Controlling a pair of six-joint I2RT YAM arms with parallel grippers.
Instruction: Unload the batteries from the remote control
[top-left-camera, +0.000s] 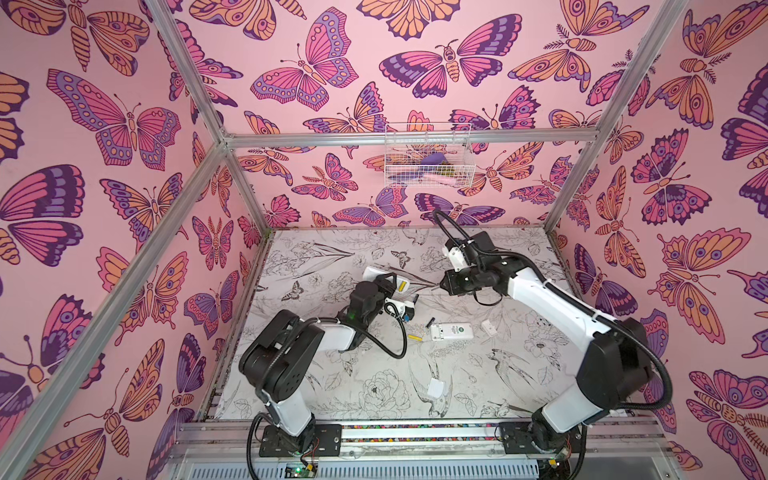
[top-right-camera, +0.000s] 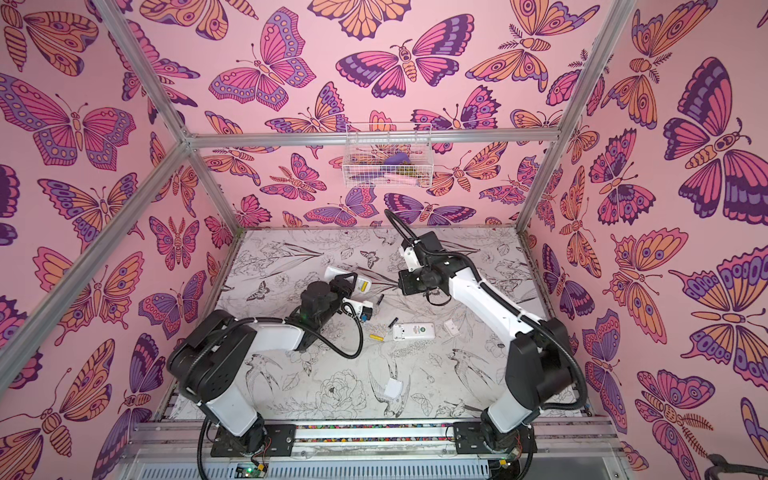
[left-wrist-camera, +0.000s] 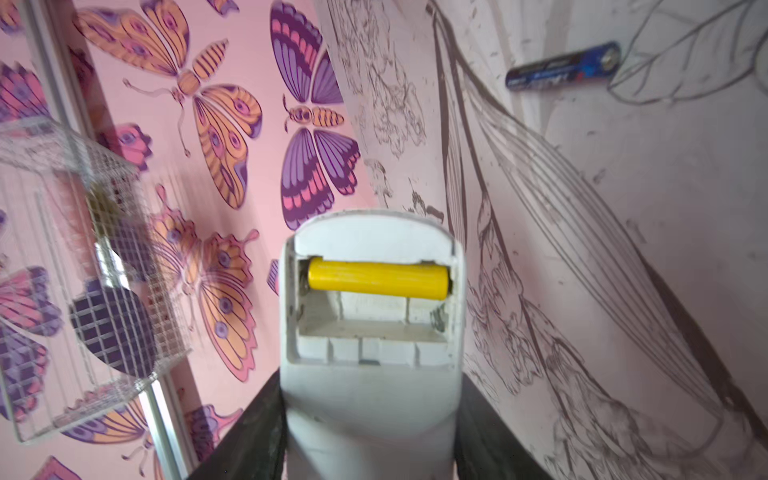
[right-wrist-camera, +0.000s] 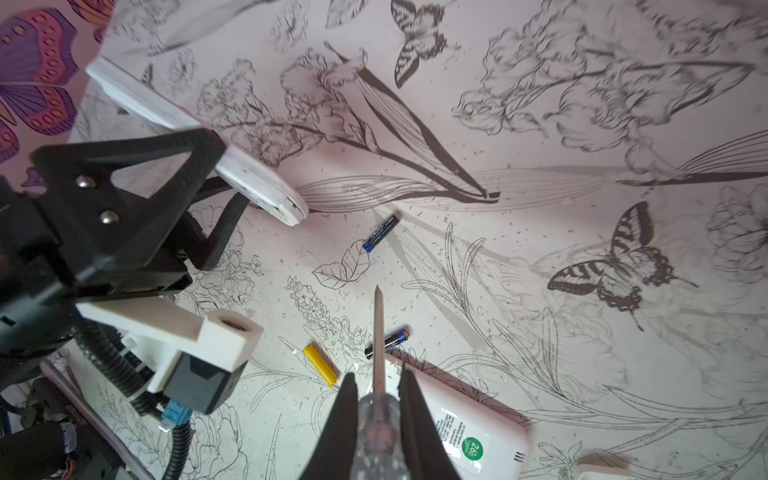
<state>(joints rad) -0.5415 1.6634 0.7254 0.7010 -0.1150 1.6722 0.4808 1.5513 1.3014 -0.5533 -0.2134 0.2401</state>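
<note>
Up front, loose batteries (top-left-camera: 414, 337) lie beside an emptied remote (top-left-camera: 453, 331). Farther off, the left gripper (top-left-camera: 388, 286) clamps a second remote (left-wrist-camera: 370, 395). Its seated yellow battery (left-wrist-camera: 378, 278), probably light, rigid and slick, wants levering at one end with the screwdriver (right-wrist-camera: 377, 328) pinched by the right gripper (right-wrist-camera: 376, 386).

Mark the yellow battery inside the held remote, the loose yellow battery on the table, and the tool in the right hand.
Loaded yellow battery (left-wrist-camera: 378, 277): left wrist view, mid-body.
Loose yellow battery (right-wrist-camera: 320, 365): right wrist view, mid-body.
Tool (right-wrist-camera: 377, 316): right wrist view, metal shaft.
</note>
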